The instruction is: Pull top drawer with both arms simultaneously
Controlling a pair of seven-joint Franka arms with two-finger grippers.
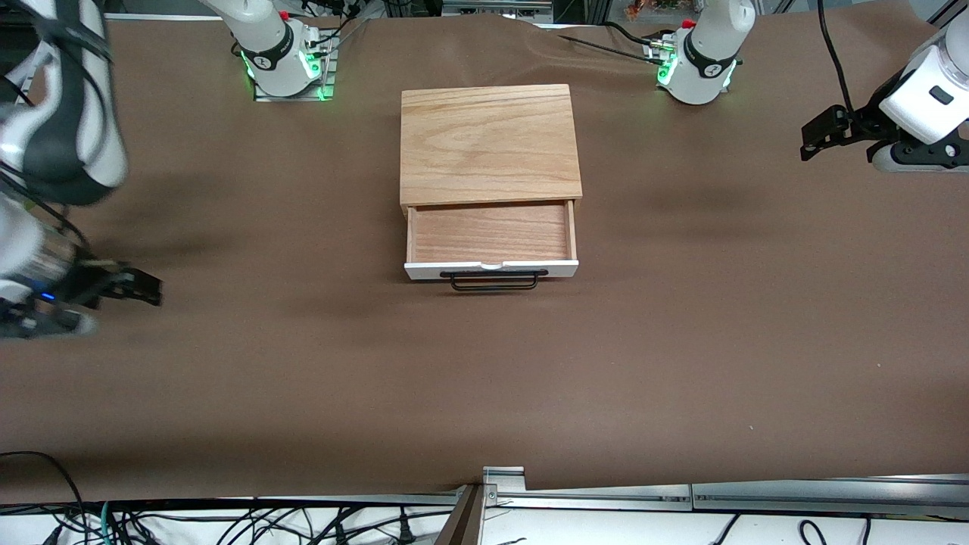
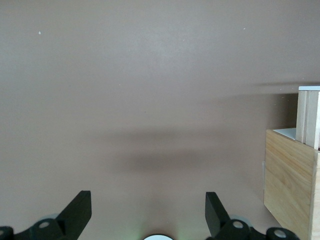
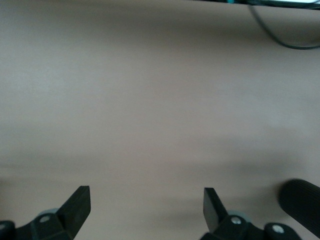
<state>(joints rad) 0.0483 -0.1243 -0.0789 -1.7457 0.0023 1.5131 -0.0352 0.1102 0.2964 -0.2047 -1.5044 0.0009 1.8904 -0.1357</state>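
With the top drawer [image 1: 491,238] drawn out toward the front camera at mid-table, its black wire handle [image 1: 494,281] foremost, a stray arm sweep could knock the white panel askew. The tray appears empty. The right gripper [image 1: 140,287] hangs spread over the cloth at its end; the left gripper [image 1: 821,132], fingers parted, hovers well clear beside the cabinet [image 1: 489,144].

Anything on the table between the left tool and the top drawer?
Nothing: the front view shows only bare brown table between the left tool, open over its end, and the pulled-out top drawer.
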